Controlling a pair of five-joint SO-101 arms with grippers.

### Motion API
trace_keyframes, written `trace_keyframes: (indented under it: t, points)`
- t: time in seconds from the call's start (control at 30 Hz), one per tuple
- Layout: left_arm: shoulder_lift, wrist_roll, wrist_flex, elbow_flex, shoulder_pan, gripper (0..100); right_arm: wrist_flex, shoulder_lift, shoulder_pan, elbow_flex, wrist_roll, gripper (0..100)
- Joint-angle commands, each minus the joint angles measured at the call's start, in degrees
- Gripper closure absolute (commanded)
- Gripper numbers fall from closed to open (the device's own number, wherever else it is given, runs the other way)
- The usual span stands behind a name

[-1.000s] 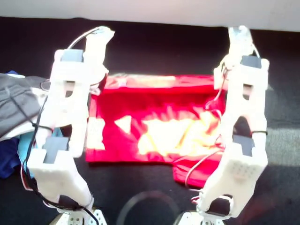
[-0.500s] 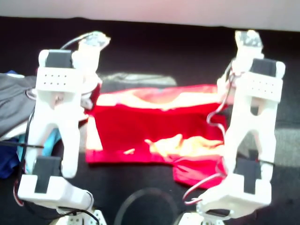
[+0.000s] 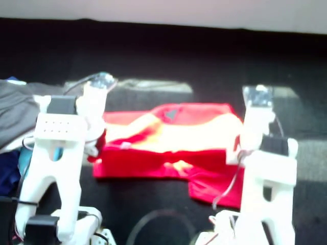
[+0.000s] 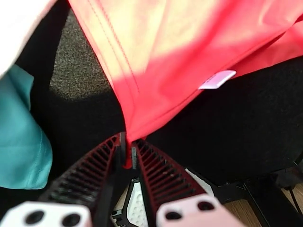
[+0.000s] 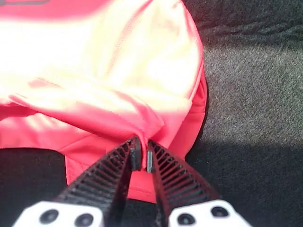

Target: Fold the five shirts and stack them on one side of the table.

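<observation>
— Where's the red shirt at the moment?

— In the middle of the bench, on the dark cover, between the two arms. Its far part is doubled over toward the near edge, so a pale, sunlit layer lies across the lower red one.

— And the left hand?

— Pressed together on the shirt. The two ribbed fingers nip a fold of red cloth right at their tips, on the shirt's left side. A small white tag sits on the fabric a little way beyond.

— The right one?

— Much the same. The right hand has its fingers closed on a pinch of red cloth at the shirt's right side, with the fabric bunched just ahead of the tips.

— Anything else lying about?

— A heap at the left end of the bench: a grey garment on top, a dark blue cloth lower down, and a teal cloth just beside the left hand. The heap is well apart from the right arm. The shirt's near right corner pokes out past the rest, flat on the cover.
</observation>
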Motion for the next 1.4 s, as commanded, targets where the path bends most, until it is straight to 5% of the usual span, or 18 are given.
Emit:
trace_keyframes:
  t: [0.0,0.2,0.6,0.77,0.97,1.17,1.27,1.37]
  points:
    - [-3.6,-0.4,0.0,2.7,-0.5,99,2.4,-6.2,0.2,2.7,2.4,99.2]
    - [-4.3,-3.6,-5.0,10.6,-2.6,99,2.7,-9.8,6.3,7.9,7.7,99.2]
    - [-4.2,-4.0,-21.4,20.5,-2.2,99,-6.6,-10.2,6.0,20.1,9.5,99.2]
    - [-4.2,-4.1,-18.3,20.4,-2.6,97,-4.9,-10.2,6.3,19.6,9.7,97.8]
    - [-4.6,-7.6,-13.0,16.3,-5.1,80,-0.3,-10.2,6.0,15.4,9.5,83.8]
    - [-4.1,-7.7,-9.0,-1.8,-11.1,82,5.9,-10.2,6.2,1.3,9.1,83.3]
    - [-3.3,-7.4,-9.5,-4.5,-10.2,100,5.5,-9.6,6.0,-5.4,6.0,93.4]
    - [2.4,-7.0,-9.5,-4.9,-6.0,99,0.3,-7.0,2.9,-6.5,3.8,98.1]
